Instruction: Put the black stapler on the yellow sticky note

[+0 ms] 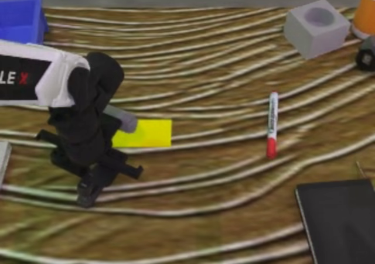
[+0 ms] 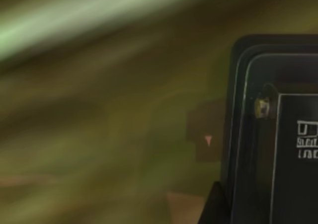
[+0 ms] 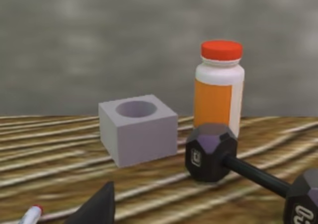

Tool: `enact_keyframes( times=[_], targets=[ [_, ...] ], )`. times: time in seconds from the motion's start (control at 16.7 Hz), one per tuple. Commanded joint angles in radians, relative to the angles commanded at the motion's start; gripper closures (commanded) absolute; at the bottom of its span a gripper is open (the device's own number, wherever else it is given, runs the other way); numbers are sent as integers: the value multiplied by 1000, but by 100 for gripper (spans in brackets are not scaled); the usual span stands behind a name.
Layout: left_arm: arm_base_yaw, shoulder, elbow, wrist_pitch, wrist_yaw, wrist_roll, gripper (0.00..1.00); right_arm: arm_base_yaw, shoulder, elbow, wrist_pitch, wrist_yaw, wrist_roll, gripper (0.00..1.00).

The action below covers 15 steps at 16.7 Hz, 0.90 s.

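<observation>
Blue bin [image 1: 20, 18] sits at the far-left corner, well away from the yellow sticky note [image 1: 147, 133]; only part of it shows. Grey block [image 1: 316, 27] with a round hollow in its top is far right of the note and behind it. An orange bottle [image 3: 219, 92] with a red cap, closed, stands just beyond the block, with a black dumbbell [image 3: 211, 152] beside it.

Black stapler [image 1: 121, 119]: I only see its grey end, poking out from under my left arm at the note's left edge and overlapping the upper-left corner. I can't tell if it rests on the paper. Left gripper [image 1: 88, 185] hangs just left of the note; grip state I cannot tell.

Red marker [image 1: 272, 124] lies right of the note, well apart. Black tablet [image 1: 340, 220] is farther right, toward the front. Right gripper [image 3: 97, 209] is parked near the block; whether it is apart or together, I cannot tell.
</observation>
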Motion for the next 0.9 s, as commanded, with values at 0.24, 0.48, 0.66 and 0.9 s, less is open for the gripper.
enact_keyframes(
  times=[0.24, 0.48, 0.66, 0.9],
  targets=[
    [0, 0, 0, 0, 0, 0, 100, 0, 0, 0, 0, 0, 0, 0],
    [2, -13, 31, -41, 0, -2, 100, 0, 0, 0, 0, 0, 0, 0],
    [10, -55, 105, -162, 0, -8, 100, 0, 0, 0, 0, 0, 0, 0],
    [13, -121, 209, -341, 0, -7, 100, 0, 0, 0, 0, 0, 0, 0]
  ],
)
